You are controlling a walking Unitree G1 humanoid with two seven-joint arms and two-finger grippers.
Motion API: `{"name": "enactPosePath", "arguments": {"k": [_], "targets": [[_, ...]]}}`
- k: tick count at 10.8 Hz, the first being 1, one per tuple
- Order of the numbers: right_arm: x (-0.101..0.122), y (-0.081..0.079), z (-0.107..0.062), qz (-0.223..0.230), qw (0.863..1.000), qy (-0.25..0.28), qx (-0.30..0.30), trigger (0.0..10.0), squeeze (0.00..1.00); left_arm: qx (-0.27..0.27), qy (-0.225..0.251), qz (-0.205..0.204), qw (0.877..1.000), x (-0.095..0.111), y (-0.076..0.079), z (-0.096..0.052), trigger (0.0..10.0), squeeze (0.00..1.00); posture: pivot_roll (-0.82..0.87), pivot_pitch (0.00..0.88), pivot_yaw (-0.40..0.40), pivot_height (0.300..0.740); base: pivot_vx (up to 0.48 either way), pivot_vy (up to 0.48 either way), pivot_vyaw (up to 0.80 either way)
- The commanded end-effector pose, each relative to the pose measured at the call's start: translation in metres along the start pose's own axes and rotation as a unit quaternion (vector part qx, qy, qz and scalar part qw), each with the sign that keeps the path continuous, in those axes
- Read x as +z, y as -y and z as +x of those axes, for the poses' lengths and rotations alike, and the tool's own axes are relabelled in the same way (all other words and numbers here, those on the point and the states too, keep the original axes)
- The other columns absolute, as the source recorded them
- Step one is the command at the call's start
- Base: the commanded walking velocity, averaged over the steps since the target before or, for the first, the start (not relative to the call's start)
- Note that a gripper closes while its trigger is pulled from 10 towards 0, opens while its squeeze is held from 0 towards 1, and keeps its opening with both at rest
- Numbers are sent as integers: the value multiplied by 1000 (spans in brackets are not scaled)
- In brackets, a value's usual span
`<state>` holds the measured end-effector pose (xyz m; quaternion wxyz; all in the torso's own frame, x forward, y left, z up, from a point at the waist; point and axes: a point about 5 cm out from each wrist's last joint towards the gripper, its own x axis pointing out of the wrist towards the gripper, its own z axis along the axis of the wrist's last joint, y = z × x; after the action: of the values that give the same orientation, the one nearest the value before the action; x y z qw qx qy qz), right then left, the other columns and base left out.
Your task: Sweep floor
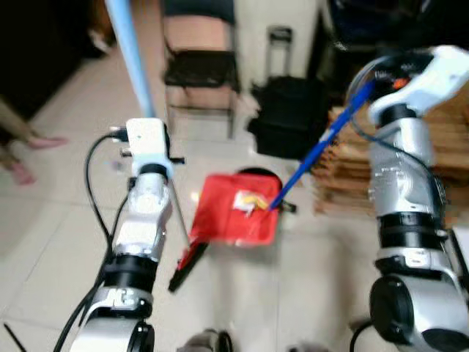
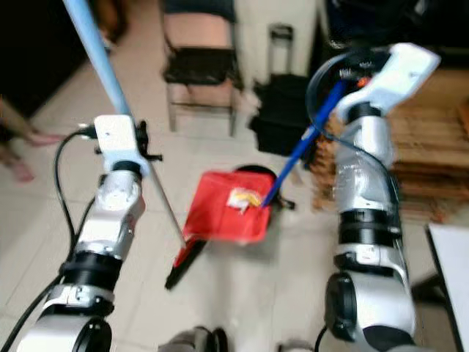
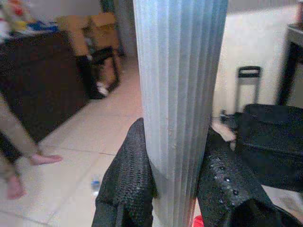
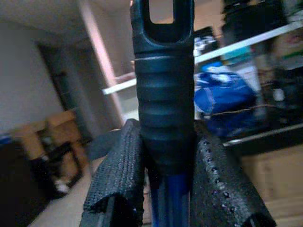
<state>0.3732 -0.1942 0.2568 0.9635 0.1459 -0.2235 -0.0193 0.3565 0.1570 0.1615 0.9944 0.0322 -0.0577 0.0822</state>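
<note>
A red dustpan (image 1: 229, 214) is held tilted above the tiled floor ahead, with yellow and white litter (image 1: 248, 200) inside it. Its long dark-blue handle (image 1: 322, 143) rises to my right gripper (image 4: 163, 142), which is shut on the handle's black ribbed grip (image 4: 163, 94) at upper right. My left gripper (image 3: 175, 161) is shut on the broom's pale-blue ribbed handle (image 1: 132, 44), its black fingers (image 3: 128, 179) pressing both sides. The broom's thin shaft runs down to a black-and-red broom head (image 1: 187, 262) lying on the floor beside the dustpan's left corner.
A black chair (image 1: 199, 70) and a black wheeled bag (image 1: 293, 114) stand beyond the dustpan. Stacked brown boards (image 1: 443, 158) fill the right side. A person's bare feet (image 1: 37, 143) are at the far left, near a dark cabinet (image 3: 38, 80). A small bottle (image 3: 95, 184) lies on the tiles.
</note>
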Motion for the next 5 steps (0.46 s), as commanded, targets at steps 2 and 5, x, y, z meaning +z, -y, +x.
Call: {"name": "enactPosePath", "arguments": {"k": [2,5], "targets": [[10,3,1,16,1000,21,-5,10000,0,6,24,9,1000,10,-1,2,10000,0,12,52,102,740,309,0,278],[10,5,2,25,999,17,-13,10000,0,6,23,9,1000,10,-2,2,10000,0,10,65,103,740,310,0,0]]}}
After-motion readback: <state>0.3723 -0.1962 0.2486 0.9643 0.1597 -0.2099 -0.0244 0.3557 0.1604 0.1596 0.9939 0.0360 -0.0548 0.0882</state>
